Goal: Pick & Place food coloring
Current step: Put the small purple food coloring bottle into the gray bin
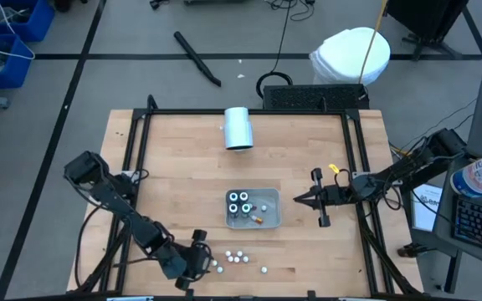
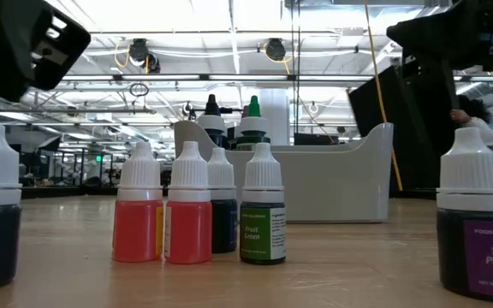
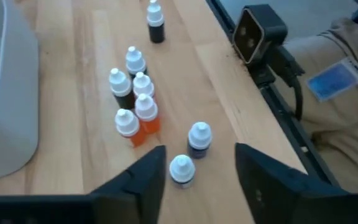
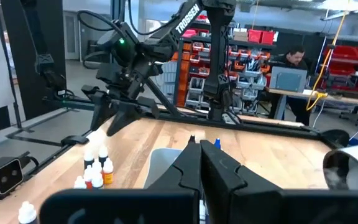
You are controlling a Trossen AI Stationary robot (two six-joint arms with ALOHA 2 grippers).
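Two dark, matte-black jointed arms; black cables are routed along the links. White "TROSSEN" lettering is carried on the left arm (image 4: 166,31), upper centre. Blocky black fingers (image 3: 142,180) are fitted.

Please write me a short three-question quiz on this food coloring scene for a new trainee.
1. True or false: the left gripper is clamped on a bottle.
2. Where do the bottles already placed stand? A) in the grey tray B) inside the white cylinder C) off the table
3. Fill in: the right gripper waits beside the tray with its fingers ____.

Key
1. False: its fingers stand open with no bottle between them, near the loose bottles on the wood.
2. A
3. shut
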